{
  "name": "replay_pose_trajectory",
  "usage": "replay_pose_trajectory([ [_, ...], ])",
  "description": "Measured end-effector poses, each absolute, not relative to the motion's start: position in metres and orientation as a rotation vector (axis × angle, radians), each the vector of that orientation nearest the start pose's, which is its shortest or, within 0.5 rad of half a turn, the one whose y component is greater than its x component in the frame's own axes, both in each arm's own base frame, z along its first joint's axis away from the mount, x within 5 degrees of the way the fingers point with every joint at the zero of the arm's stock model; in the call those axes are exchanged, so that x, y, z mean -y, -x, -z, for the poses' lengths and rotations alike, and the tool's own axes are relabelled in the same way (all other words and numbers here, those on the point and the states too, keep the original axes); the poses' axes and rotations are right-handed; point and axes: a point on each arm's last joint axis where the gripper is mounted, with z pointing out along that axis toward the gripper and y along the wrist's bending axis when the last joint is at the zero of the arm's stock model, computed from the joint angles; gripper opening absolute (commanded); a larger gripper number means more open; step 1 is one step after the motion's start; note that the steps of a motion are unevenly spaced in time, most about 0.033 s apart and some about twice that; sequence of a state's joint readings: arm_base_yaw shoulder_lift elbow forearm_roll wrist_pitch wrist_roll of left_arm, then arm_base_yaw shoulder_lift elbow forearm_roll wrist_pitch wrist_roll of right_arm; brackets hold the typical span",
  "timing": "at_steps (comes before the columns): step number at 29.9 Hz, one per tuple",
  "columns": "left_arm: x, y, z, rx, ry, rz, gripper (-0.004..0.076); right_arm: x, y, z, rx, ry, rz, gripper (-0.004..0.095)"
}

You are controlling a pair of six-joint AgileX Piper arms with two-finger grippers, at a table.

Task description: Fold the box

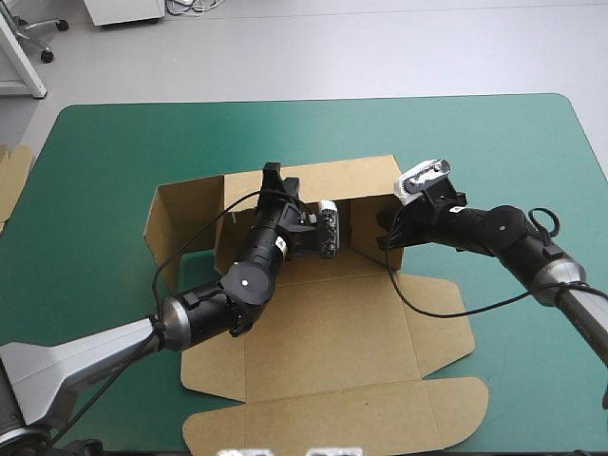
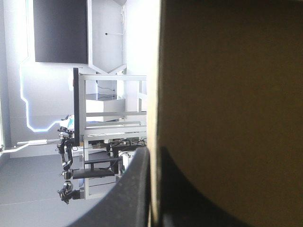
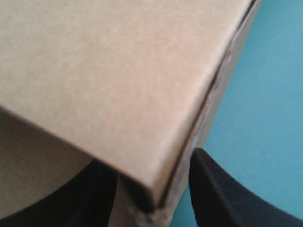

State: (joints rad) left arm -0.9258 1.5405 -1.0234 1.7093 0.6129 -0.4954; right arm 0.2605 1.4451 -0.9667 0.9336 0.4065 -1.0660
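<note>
Box-folding in progress: a brown box [image 1: 323,323] lies half-formed at the middle of the teal-green table [image 1: 114,152]. Its far wall [image 1: 332,176] stands upright, a side flap [image 1: 185,214] is raised at the left end, and the broad lid [image 1: 332,408] lies flat on the table toward the near edge.

The left gripper [image 1: 274,176], reaching in from the near left corner, sits at the top edge of the far wall. The left wrist view shows its two black fingers [image 2: 128,194] clenched on that board, one on each face, with only the thin edge of the sheet between them.

The right gripper [image 1: 389,233], coming in from the right, is at the box's right end, where the far wall meets the short side wall [image 1: 399,247]. In the right wrist view its fingers [image 3: 222,198] straddle that corner, one inside the box and one outside over the table. They are closing on the folded board, not yet grasping it.

A strip of spare board [image 1: 11,176] shows at the table's left edge.
</note>
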Motion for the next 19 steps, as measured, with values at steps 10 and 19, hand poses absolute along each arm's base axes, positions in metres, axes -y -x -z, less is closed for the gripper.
replay_pose_trajectory([
  [10,0.2423,-0.2501,-0.2883,-1.248,-1.480,-0.828,-0.0014,-0.1071,-0.2957,-0.2808,-2.104,0.634,-0.396,0.0157],
  [19,0.2430,-0.2507,-0.2879,-1.247,-1.482,-0.831,-0.0014,-0.1052,-0.2987,-0.2814,-2.093,0.600,-0.373,-0.0034],
])
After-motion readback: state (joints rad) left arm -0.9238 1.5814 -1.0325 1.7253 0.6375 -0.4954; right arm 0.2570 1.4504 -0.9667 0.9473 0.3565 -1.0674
